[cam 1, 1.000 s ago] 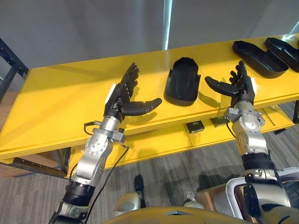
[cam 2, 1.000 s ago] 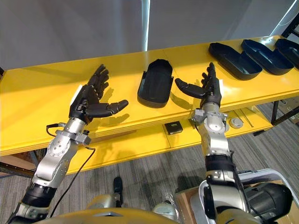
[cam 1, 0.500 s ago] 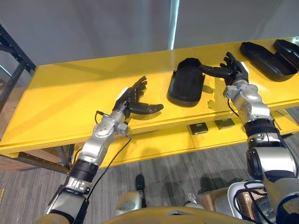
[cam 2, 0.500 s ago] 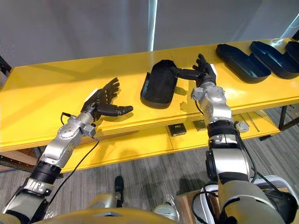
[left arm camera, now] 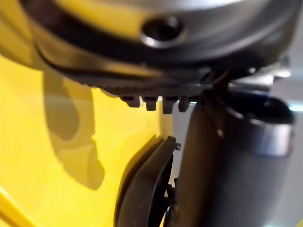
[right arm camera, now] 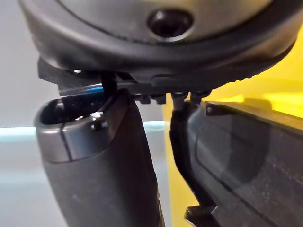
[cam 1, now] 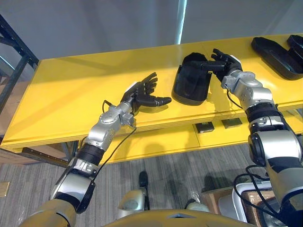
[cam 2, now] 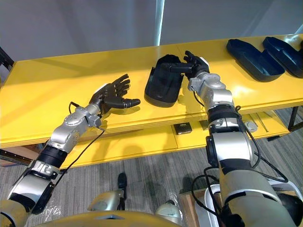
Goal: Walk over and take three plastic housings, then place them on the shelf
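A black plastic housing lies open side up on the yellow table. My right hand is at the housing's far right corner, open. Its thumb stretches across the housing's far end, and the fingers stay beside the rim. The right wrist view has the housing's wall close beside the thumb. My left hand hovers open over the table, a short way left of the housing, thumb pointing at it. In the left wrist view the housing's rim is just past the hand.
Two more black housings lie at the table's far right end. Small dark boxes sit on the lower yellow shelf under the table. A dark metal rack stands at the left.
The right hand has reached farther over the table. The right hand went from short of the housing to its far end, thumb now across it. The left hand moved closer to the housing.
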`<state>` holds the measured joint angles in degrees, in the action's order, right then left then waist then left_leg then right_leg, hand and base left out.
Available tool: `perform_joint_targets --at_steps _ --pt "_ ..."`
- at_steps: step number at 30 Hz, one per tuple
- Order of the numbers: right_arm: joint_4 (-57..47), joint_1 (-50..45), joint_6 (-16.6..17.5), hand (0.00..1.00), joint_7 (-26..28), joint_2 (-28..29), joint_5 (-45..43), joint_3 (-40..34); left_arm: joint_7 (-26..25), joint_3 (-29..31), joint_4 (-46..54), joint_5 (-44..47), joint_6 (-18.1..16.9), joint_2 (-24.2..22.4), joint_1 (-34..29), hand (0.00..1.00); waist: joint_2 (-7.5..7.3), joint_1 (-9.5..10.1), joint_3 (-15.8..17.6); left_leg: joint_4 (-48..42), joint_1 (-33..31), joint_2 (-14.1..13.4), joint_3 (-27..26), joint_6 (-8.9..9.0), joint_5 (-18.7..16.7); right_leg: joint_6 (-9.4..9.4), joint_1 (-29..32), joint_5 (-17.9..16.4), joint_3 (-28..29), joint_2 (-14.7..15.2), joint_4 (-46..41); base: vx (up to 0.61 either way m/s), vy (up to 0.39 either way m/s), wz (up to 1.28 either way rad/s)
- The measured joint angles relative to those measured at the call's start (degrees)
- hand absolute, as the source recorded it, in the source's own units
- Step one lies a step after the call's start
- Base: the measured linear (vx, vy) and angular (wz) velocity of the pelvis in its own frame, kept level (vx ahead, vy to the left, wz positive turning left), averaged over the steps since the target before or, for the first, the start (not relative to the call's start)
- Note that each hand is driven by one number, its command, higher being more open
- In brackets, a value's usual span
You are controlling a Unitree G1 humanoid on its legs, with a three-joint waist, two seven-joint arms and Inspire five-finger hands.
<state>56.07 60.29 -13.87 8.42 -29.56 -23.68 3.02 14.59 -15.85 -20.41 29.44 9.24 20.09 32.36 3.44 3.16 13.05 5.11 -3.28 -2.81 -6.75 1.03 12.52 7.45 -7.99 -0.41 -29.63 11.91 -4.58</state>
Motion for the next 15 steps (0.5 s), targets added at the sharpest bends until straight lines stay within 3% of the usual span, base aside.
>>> perform_joint_targets --at_steps 15 --pt "2.7 5.8 -0.6 1.0 2.5 3.3 0.3 2.2 2.1 -3.4 -9.7 6.7 2.0 0.1 9.0 1.0 0.04 0.45 0.7 0.0 0.2 -0.4 0.0 0.29 0.2 -0.4 0.0 -0.3 0.1 -0.2 -0.4 -0.01 -0.011 0.0"
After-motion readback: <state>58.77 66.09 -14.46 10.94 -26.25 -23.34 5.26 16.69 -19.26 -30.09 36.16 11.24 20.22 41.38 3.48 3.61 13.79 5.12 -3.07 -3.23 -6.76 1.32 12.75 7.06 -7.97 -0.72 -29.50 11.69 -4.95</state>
